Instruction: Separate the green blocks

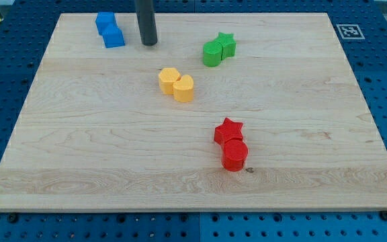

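A green star block (226,44) and a green round block (212,54) touch each other near the view's top, right of centre. My tip (150,43) rests on the board to their left, well apart from them. It stands just right of two blue blocks (109,30).
Two yellow blocks (177,84) touch each other near the board's middle. A red star block (228,131) touches a red round block (234,154) lower right of centre. The wooden board (66,154) lies on a blue pegboard table. A marker tag (349,31) sits at the top right.
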Motion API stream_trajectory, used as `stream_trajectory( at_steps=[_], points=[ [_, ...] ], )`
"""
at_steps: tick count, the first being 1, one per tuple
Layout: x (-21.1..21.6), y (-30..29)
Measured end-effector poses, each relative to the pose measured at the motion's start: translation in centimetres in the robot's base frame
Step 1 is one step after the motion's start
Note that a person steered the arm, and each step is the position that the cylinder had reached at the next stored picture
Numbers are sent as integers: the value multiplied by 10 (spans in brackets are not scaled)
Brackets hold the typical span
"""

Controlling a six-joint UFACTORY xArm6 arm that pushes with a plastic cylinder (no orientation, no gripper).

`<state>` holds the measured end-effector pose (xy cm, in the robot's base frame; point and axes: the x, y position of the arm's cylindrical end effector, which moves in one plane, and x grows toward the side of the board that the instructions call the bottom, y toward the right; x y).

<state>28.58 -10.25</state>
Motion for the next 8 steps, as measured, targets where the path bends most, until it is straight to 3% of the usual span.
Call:
stream_trajectory(
  at_steps=[3,4,6,8],
  points=[
    [0,-73],
    [6,-52],
    [92,79],
    [89,238]
  ],
)
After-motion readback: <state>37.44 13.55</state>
